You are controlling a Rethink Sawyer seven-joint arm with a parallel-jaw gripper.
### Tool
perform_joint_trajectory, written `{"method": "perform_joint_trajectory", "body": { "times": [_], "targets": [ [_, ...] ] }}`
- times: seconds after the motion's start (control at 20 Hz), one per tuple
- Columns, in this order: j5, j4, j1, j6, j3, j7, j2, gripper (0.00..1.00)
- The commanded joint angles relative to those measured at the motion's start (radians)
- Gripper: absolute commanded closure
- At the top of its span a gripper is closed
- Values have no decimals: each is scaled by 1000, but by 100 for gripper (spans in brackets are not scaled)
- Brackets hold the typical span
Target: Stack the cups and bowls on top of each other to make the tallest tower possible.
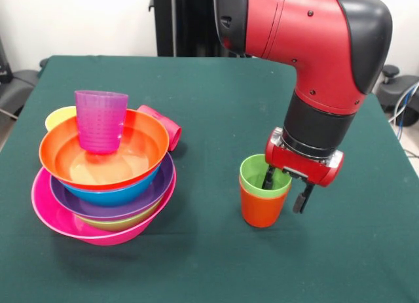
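Green-cloth bench point(196, 250) fills most of the view. Red & black arm point(308, 48) comes down on the right side, w/ its claw point(287, 188) at the rim of a green cup point(256, 175): one finger point(268, 178) sits inside the cup, the other hangs outside the rim on the right, so the claw straddles the cup wall, jaws fully open; it's not squeezing the rim. Green cup is nested in an orange cup point(260, 208), which stands upright on the cloth, well apart from the bowls. On the left stands the tower: pink bowl point(59, 214) at the bottom, then a green bowl point(124, 222) w/ only an edge peeking out, purple bowl point(98, 201), blue bowl point(114, 193), orange bowl point(141, 142) on top, all nested, leaning a bit. Purple cup point(100, 120) stands upright inside the orange bowl. Behind the pile, a yellow cup point(59, 116) shows at the left & a red cup point(167, 126) lies on its side at the right, touching the bowls' rim.
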Motion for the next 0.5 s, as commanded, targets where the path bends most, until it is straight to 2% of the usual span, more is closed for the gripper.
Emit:
{"method": "perform_joint_trajectory", "body": {
  "times": [0.05, 0.35, 0.4, 0.5],
  "targets": [
    [-5, 62, -27, -42, 115, 114, 9, 0],
    [-5, 61, -26, -23, 110, 114, 7, 0],
    [-6, 53, -18, -15, 97, 123, 11, 100],
    [-6, 56, -22, -18, 104, 115, 9, 100]
  ]
}}
